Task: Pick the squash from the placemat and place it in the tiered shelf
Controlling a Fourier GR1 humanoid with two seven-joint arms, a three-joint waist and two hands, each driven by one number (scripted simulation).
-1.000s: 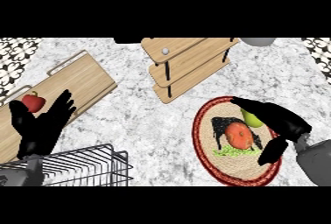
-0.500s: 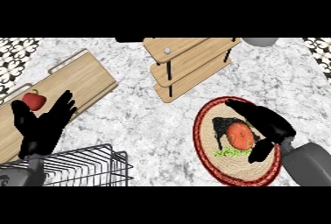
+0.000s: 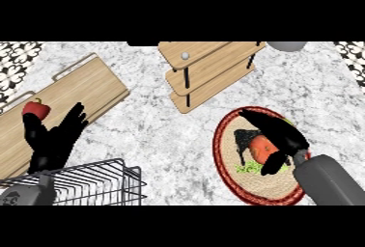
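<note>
Squash lies almost wholly hidden under the right hand; only a sliver of yellow-green shows at the hand's upper right edge, over the round placemat with its red rim. The right hand's fingers are curled down over it, the thumb hanging toward an orange-red piece of food just beside; the long axis of the squash cannot be read. From this hand the shelf lies up and to the left, well apart, across bare tabletop, and the right hand is far nearer both squash and shelf than the left. My judgement: the grasp is closing, and the coming move is a lift, then a carry up-left. Left hand rests with fingers spread upward near a red pepper on a wooden board, above a wire rack
</note>
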